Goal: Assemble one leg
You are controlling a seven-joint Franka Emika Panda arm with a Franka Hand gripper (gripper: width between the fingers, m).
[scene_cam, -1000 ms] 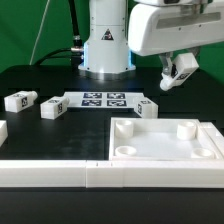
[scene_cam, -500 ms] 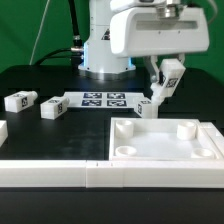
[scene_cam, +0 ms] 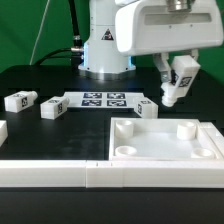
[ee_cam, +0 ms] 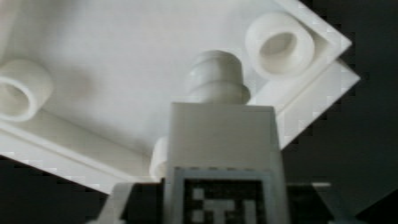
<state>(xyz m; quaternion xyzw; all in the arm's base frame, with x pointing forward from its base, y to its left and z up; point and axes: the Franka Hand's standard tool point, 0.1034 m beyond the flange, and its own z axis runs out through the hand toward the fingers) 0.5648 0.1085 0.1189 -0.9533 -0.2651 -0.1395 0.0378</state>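
My gripper [scene_cam: 179, 72] is shut on a small white leg [scene_cam: 175, 88] and holds it tilted in the air above the far right corner of the large white square panel [scene_cam: 160, 143]. In the wrist view the gripper [ee_cam: 222, 203] grips the leg [ee_cam: 221, 130] by its tagged end, and the leg's round peg tip points down at the panel [ee_cam: 107, 110], between two of its round corner holes. Three more tagged legs lie on the table: two at the exterior view's left [scene_cam: 20, 100] [scene_cam: 52, 108] and one by the panel's far edge [scene_cam: 147, 108].
The marker board [scene_cam: 105, 98] lies flat in front of the robot base [scene_cam: 106, 50]. A long white rail [scene_cam: 90, 174] runs along the front of the table. A white piece [scene_cam: 2, 130] shows at the exterior view's left edge.
The gripper with the leg swung to the exterior view's left and down, then came back to the right. It now sits a little lower than one second ago.
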